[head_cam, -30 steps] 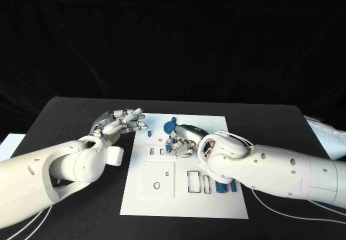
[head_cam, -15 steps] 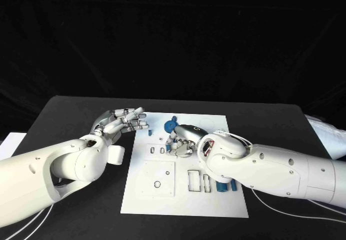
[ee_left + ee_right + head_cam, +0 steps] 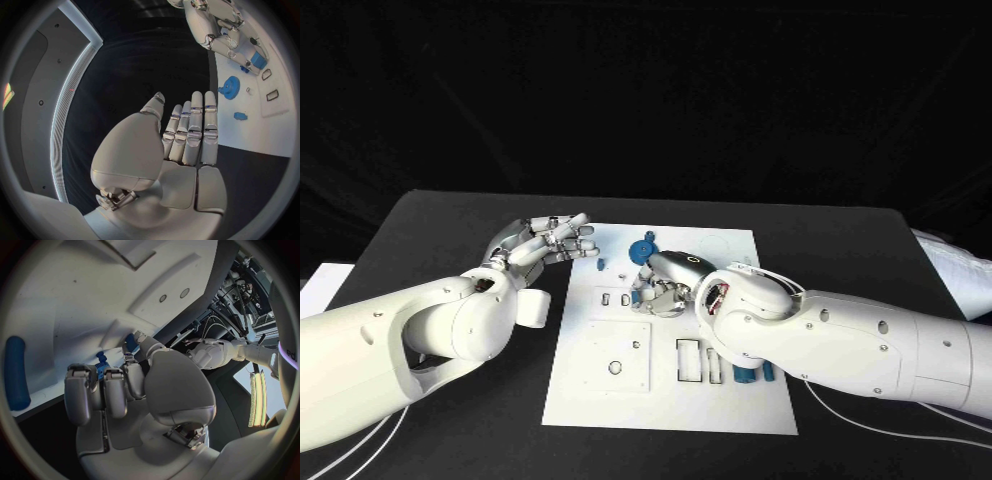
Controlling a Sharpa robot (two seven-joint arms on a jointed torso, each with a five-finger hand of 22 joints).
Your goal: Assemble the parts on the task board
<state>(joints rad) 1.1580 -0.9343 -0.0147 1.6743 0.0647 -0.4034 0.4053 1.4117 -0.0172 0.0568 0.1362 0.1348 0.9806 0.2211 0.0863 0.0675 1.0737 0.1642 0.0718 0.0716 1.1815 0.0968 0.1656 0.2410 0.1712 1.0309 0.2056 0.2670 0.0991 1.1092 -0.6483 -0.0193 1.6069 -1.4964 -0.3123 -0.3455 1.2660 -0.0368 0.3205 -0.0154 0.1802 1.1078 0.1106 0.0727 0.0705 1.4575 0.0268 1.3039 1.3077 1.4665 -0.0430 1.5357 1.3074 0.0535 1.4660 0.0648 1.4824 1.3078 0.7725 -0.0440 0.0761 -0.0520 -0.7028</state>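
From my head, I see the white task board [image 3: 668, 340] in the middle of the black table [image 3: 444, 225]. My left hand [image 3: 545, 243] hangs just off the board's left edge, fingers spread a little, holding nothing. My right hand [image 3: 668, 280] is low on the board, fingers curled down. A blue gear [image 3: 643, 248] lies near the board's far end. Two blue pegs [image 3: 750, 374] lie by my right arm.

From my left wrist, my fingers [image 3: 194, 132] are straight and side by side, with nothing in them. Past them lie the gear [image 3: 230, 88] and a small blue block [image 3: 240, 116] on the board [image 3: 262, 130]. My right hand [image 3: 222, 30] touches a blue part [image 3: 256, 60].

From my right wrist, my fingers [image 3: 103, 390] curl over a small blue part [image 3: 100, 370]. I cannot tell if they grip it. A long blue peg [image 3: 15, 372] lies on the board [image 3: 75, 305].
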